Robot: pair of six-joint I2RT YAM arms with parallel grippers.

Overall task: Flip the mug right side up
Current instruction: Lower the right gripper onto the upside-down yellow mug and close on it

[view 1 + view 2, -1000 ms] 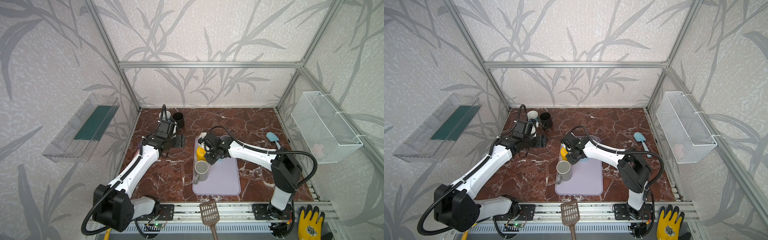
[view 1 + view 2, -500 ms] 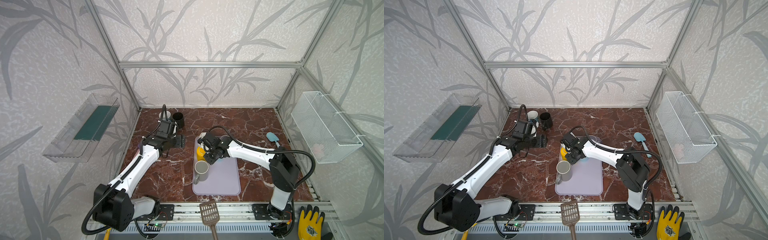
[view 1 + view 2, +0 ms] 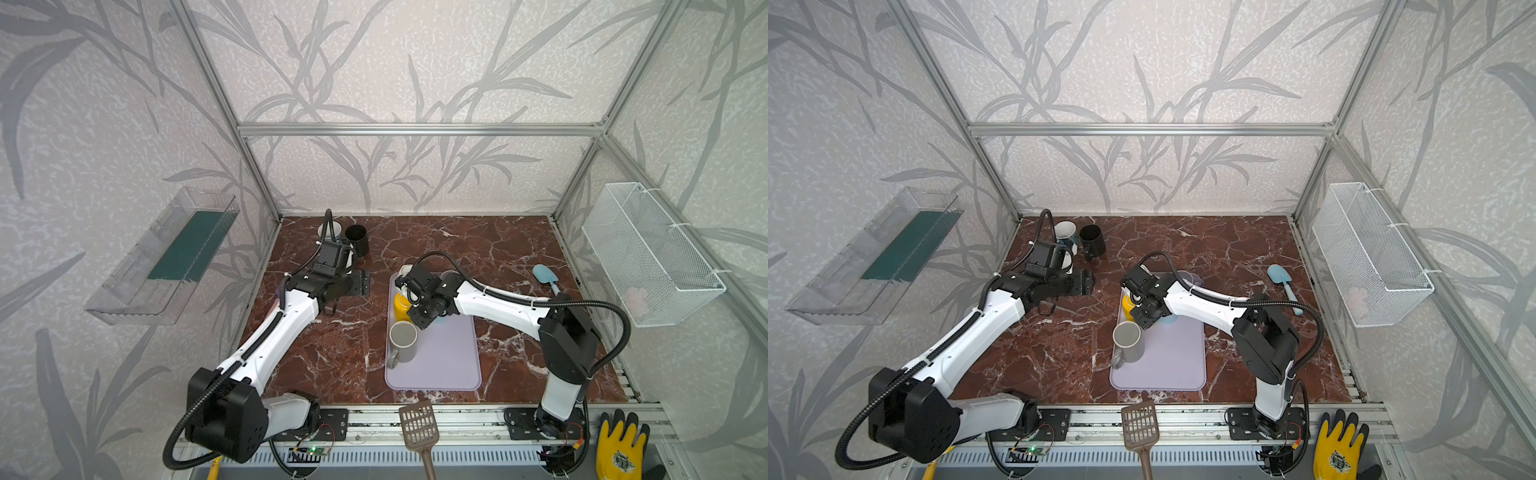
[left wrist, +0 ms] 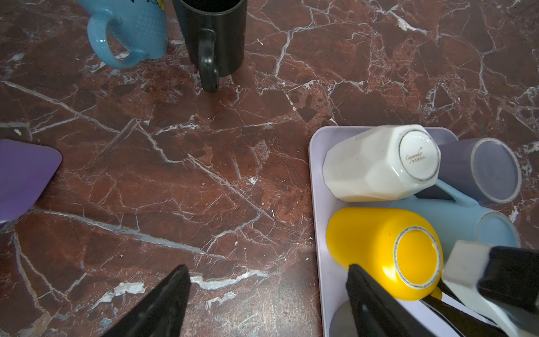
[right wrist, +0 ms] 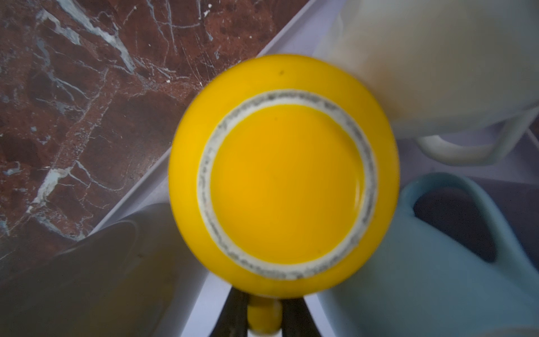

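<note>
The yellow mug (image 3: 401, 306) (image 3: 1126, 307) stands upside down at the left edge of the lavender tray (image 3: 440, 365) (image 3: 1175, 365). Its base (image 5: 287, 181) faces up in the right wrist view. My right gripper (image 3: 415, 316) (image 5: 264, 315) is over the mug, shut on its handle (image 5: 264, 318), one dark finger (image 5: 236, 309) on each side. My left gripper (image 3: 361, 286) (image 4: 268, 271) hovers open over the marble just left of the tray, holding nothing. The yellow mug (image 4: 379, 245) also shows in the left wrist view.
On the tray, a grey mug (image 3: 402, 343) stands upright. A white mug (image 4: 367, 169), a purple mug (image 4: 481, 172) and a light blue mug (image 4: 455, 221) crowd the yellow one. A black mug (image 3: 357, 240) and a blue mug (image 4: 131, 32) stand at the back left. A blue spatula (image 3: 546, 278) lies to the right.
My right gripper's jaws have closed onto the yellow mug's handle. The left arm has not moved.
</note>
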